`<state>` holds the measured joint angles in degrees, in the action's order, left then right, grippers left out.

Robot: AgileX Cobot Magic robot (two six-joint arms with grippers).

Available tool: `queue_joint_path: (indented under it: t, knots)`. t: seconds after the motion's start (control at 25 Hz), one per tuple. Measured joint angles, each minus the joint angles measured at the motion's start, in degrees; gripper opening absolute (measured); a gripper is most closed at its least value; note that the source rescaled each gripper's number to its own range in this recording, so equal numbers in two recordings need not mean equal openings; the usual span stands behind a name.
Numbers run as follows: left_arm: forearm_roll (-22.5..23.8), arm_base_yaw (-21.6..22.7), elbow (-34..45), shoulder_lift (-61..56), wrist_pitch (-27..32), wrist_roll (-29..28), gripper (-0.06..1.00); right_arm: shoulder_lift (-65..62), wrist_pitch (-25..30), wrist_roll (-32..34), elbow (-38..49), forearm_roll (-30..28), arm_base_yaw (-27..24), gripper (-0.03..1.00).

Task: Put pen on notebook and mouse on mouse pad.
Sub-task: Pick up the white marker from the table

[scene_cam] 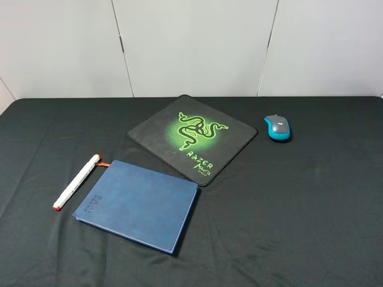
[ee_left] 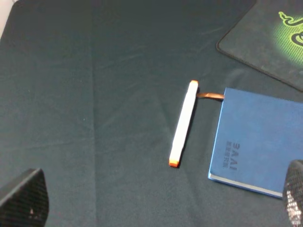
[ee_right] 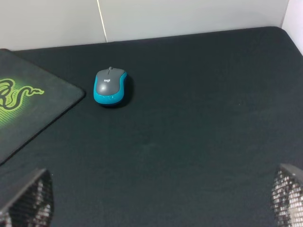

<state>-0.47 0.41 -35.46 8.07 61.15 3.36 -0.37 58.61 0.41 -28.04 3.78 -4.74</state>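
Notebook (scene_cam: 139, 205) nearest us, pen (scene_cam: 76, 182) just beside it on the black counter (scene_cam: 311, 209).
From high up we see the mouse (scene_cam: 277, 128) lying apart from the mouse pad (scene_cam: 192, 136), to its right; at the left wrist we find the left pincer (ee_left: 158, 198) spread wide and empty, pen and notebook ahead of it; at the right wrist the right pincer (ee_right: 157, 196) likewise gapes, mouse beyond it.

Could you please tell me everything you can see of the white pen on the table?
The pen is a long, thick white stick with small orange-red ends, plastic by its look. It lies flat on the black cloth, left of the blue notebook and apart from it, along its short edge. The notebook's ribbon reaches its far end. Nothing holds it.
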Motion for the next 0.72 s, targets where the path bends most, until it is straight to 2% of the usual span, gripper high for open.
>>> queue_joint_path:
  t: [0.36,0.72]
  knots:
    - [-1.7,0.0,-11.2,21.3,0.1,1.3,1.00,0.0,0.0,0.0,0.0,0.0,0.0,1.00]
    - [-2.2,0.0,-12.4,40.9,-2.1,1.3,1.00,0.0,0.0,0.0,0.0,0.0,0.0,1.00]
